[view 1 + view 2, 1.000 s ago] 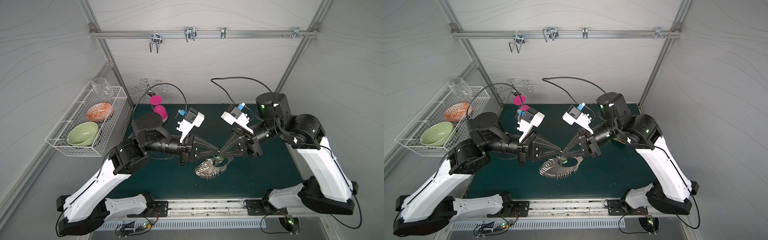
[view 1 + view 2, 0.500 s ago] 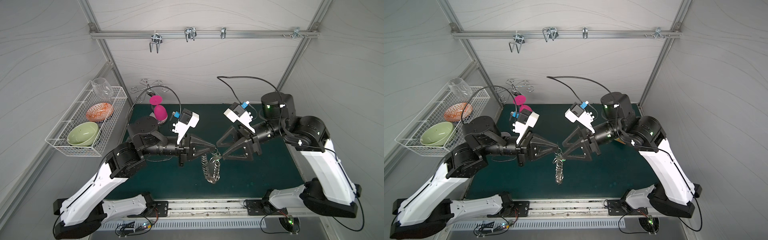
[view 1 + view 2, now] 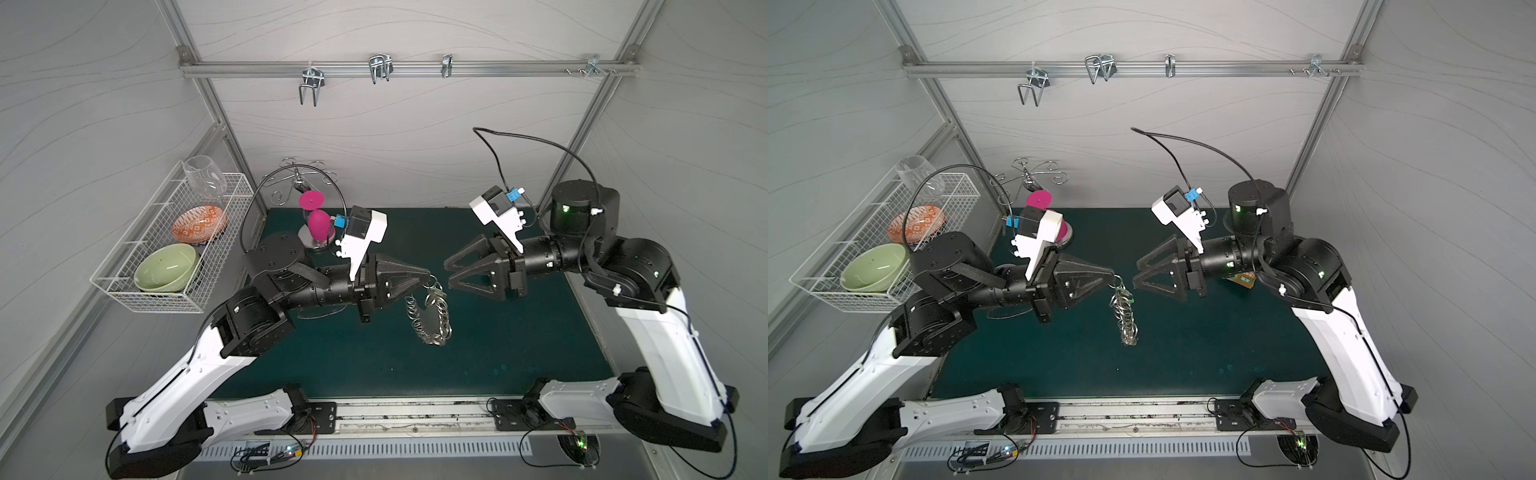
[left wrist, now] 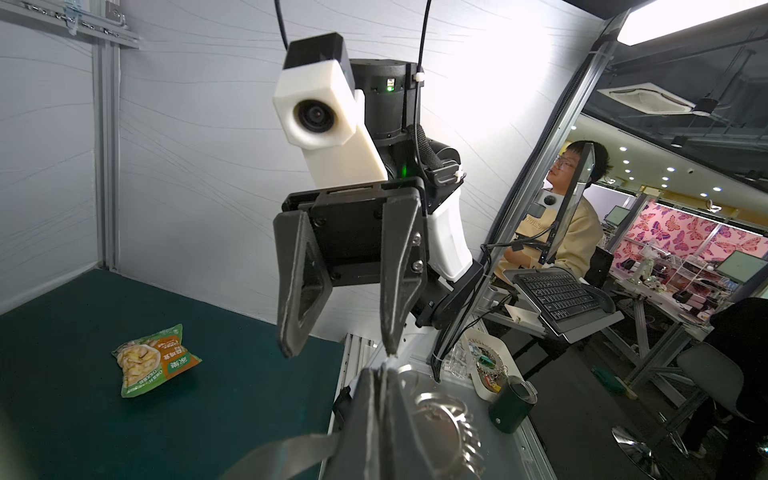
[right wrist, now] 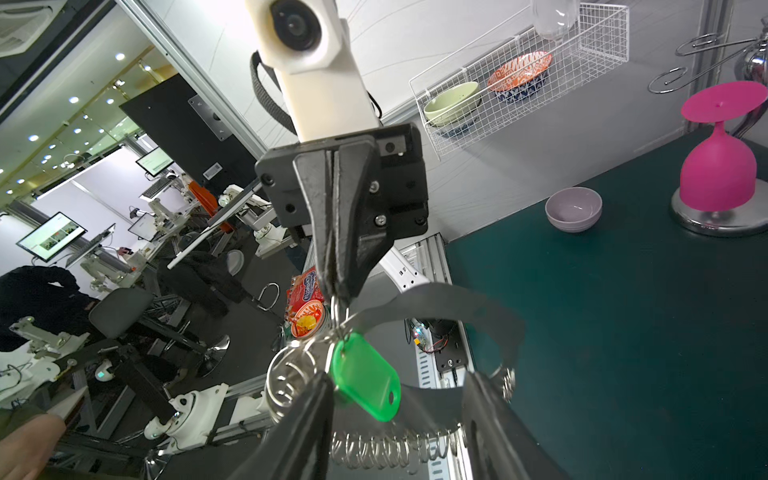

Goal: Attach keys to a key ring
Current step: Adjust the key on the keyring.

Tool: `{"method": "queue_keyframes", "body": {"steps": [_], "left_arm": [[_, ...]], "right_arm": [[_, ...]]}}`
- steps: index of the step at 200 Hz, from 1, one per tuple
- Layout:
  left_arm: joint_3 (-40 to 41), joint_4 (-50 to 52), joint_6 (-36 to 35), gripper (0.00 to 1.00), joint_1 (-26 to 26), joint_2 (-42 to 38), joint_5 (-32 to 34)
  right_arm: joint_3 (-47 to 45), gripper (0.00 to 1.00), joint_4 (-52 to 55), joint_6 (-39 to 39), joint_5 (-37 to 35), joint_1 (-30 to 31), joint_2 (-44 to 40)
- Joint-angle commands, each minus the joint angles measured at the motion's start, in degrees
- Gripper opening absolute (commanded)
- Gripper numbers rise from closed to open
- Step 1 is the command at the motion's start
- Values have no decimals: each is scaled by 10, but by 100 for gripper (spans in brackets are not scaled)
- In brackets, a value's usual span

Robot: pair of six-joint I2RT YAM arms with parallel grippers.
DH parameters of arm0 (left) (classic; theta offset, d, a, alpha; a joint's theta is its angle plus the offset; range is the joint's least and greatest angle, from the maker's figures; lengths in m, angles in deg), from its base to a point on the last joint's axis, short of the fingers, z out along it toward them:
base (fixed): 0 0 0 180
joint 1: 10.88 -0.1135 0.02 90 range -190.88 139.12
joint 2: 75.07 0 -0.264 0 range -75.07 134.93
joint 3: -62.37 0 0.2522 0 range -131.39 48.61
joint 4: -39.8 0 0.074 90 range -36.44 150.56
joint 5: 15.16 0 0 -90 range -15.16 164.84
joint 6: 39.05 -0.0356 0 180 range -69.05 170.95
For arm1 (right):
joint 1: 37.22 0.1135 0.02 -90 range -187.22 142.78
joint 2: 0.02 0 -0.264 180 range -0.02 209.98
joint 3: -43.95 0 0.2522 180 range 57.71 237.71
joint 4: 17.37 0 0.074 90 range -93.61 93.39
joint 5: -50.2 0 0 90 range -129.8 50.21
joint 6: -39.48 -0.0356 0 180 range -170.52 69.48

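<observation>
my left gripper (image 3: 428, 279) pinches the flat grey oval key ring plate (image 3: 432, 316), dangling mid-frame. the small bright green plastic key tag (image 5: 365, 382) looks hooked on. right gripper (image 3: 449, 275) gapes empty beside it; only set-down left.

snack packet (image 3: 1241, 279) mostly hidden under right arm (image 3: 1304, 266), green key (image 3: 1131, 300) tiny speck

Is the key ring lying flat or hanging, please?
Hanging: the key ring dangles from the shut left gripper, which pinches its upper end.
</observation>
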Motion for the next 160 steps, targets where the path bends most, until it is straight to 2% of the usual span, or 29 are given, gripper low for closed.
{"method": "queue_keyframes", "body": {"steps": [1,45,73,104,160], "left_arm": [[-8,-55,-6,0,-1,-2,16],[-5,-63,-5,0,-1,-2,28],[-6,-64,-4,0,-1,0,36],[-3,-70,-5,0,-1,-1,47],[-5,-70,-14,0,-1,2,69]], "right_arm": [[23,52,7,20,-19,15,8],[16,58,10,31,-23,32,8],[-1,61,-2,31,-52,31,-11],[-11,61,-5,39,-90,31,-32],[13,55,9,47,-94,51,-24]]}}
